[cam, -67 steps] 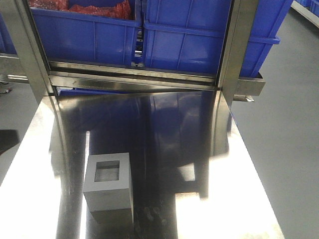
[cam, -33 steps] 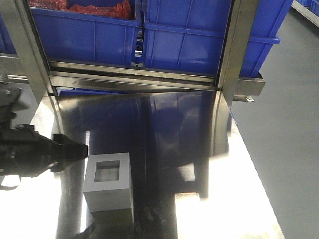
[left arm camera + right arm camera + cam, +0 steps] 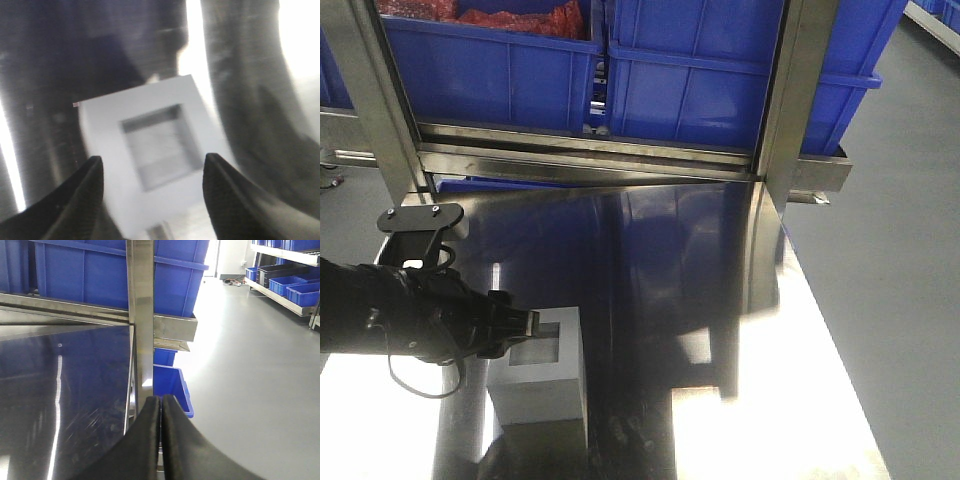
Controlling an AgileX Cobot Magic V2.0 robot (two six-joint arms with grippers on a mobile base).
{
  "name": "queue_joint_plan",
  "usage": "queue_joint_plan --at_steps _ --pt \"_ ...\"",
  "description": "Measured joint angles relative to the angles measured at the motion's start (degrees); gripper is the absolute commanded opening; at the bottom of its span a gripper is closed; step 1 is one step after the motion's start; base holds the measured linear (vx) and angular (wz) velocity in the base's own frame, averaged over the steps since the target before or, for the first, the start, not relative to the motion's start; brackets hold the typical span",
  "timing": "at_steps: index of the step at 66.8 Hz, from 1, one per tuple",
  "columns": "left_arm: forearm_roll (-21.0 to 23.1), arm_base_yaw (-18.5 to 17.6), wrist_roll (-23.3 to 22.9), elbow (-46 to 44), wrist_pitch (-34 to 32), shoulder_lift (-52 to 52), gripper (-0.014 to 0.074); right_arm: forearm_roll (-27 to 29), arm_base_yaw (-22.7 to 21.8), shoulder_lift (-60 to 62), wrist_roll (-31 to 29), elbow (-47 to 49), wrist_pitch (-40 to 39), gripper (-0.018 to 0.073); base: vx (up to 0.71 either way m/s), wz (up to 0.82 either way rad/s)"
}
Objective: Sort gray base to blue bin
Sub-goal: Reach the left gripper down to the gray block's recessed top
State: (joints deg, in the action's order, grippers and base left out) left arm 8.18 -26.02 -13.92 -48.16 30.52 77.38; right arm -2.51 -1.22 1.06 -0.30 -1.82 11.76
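Note:
The gray base (image 3: 542, 392) stands on the steel table near its front left, with its square recess facing up. It fills the middle of the left wrist view (image 3: 107, 117). My left gripper (image 3: 521, 325) has come in from the left and hovers over the base's top. It is open, and its fingertips (image 3: 94, 167) straddle the block without touching it. The blue bin (image 3: 705, 85) sits on the rack behind the table at the right. My right gripper (image 3: 161, 400) is shut and empty at the table's right edge, and is out of the front view.
A blue crate with red mesh-like stuff (image 3: 480, 60) sits left of the bin. Steel rack posts (image 3: 785, 110) and a cross rail (image 3: 590, 155) stand between table and bins. A small blue bin (image 3: 172, 385) sits on the floor at right.
My left arm has come in from the left edge and moved right, so the open gripper is now over the gray base. The base has not moved.

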Motion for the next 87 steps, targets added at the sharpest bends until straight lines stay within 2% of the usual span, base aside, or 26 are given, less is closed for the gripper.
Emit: queue_joint_plan --at_steps 8,16,38,64,87 --pt "-7.8 0.0 -9.3 0.0 0.9 1.5 0.0424 0.0 0.0 0.0 0.0 0.0 0.0 -0.0005 0.00 0.00" --pt "-9.7 0.0 -12.6 0.0 0.8 1.9 0.0424 0.0 0.0 0.0 0.0 0.0 0.0 -0.0005 0.00 0.00" --pt "-8.7 0.0 -13.2 0.0 -0.9 2.1 0.0424 0.0 0.0 0.0 0.0 0.0 0.0 -0.0005 0.00 0.00" --pt "-8.6 0.0 -13.2 -0.6 -0.9 8.4 0.0423 0.0 0.0 0.0 0.0 0.0 0.0 -0.0005 0.00 0.00" --pt "-8.2 0.0 -13.3 -0.7 -0.9 9.6 0.0339 0.0 0.0 0.0 0.0 0.0 0.0 -0.0005 0.00 0.00"
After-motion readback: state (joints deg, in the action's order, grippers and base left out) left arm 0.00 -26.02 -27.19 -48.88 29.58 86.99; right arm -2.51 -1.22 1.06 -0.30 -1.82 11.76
